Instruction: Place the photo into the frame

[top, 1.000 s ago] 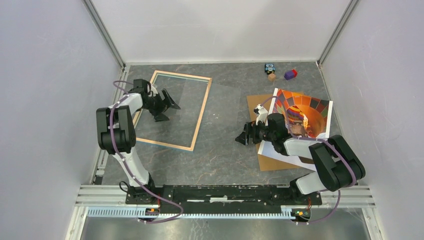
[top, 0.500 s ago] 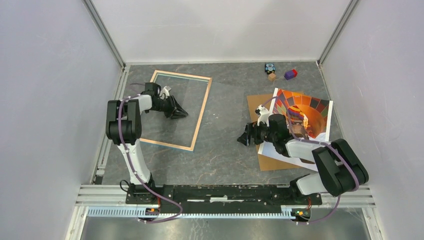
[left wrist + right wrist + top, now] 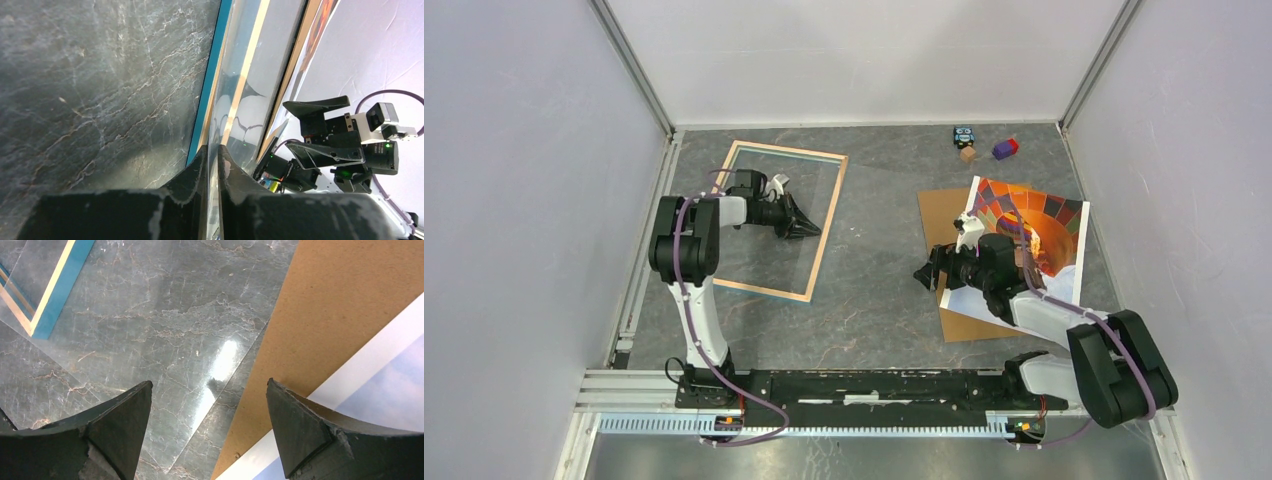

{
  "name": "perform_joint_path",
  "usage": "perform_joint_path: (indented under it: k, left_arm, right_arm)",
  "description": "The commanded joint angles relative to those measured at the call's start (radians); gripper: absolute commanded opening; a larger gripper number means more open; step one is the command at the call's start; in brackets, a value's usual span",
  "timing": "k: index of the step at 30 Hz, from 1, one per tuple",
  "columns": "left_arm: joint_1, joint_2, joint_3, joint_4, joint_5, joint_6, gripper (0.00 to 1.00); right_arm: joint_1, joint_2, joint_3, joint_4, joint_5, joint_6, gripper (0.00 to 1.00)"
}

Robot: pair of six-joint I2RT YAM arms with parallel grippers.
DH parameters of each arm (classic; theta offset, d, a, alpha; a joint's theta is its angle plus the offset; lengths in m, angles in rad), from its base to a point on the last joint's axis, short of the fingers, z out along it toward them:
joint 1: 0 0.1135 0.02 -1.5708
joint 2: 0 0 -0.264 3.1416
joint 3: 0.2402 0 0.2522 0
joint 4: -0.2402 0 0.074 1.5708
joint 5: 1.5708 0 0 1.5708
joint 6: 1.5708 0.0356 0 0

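Frame: flat on the left of the table, pale wood up.
Photo: on the hardboard sheet, right side.
Left gripper: pressed nearly together, seemingly pinching a clear pane by the frame's right rail.
Right gripper: spread wide, at the hardboard's edge.

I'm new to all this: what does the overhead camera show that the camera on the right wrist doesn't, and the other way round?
Only the overhead view: the whole frame, the left hand over it, the photo with its orange-red pattern, and small toys at the back of the table.
Only the right wrist view: the right hand up close, open wide, and a bright glare on a clear sheet lying flat.
Both: the brown hardboard sheet with the photo's pale edge on it, part of the frame, and the dark marbled table.
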Motion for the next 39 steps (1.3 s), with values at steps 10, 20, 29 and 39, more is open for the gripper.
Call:
perform_joint_path:
  k: [10,20,29,39]
  left_arm:
    - [-0.046,0.066,-0.029,0.061,-0.039,-0.058,0.17]
    - [-0.153,0.043,-0.088,0.260,-0.048,-0.240,0.11]
    - [-0.131,-0.088,-0.005,-0.034,-0.144,-0.074,0.02]
    - [-0.021,-0.136,0.261,-0.683,-0.492,0.407,0.02]
  right_arm:
    - [-0.029,-0.033,-0.022,0.047,-0.008,0.001,0.90]
    - [-0.044,-0.081,-0.036,0.040,0.014,-0.003,0.90]
    - [-0.052,-0.085,-0.041,0.043,0.015,0.001,0.89]
    - [-0.052,-0.075,-0.053,0.069,-0.014,0.016,0.89]
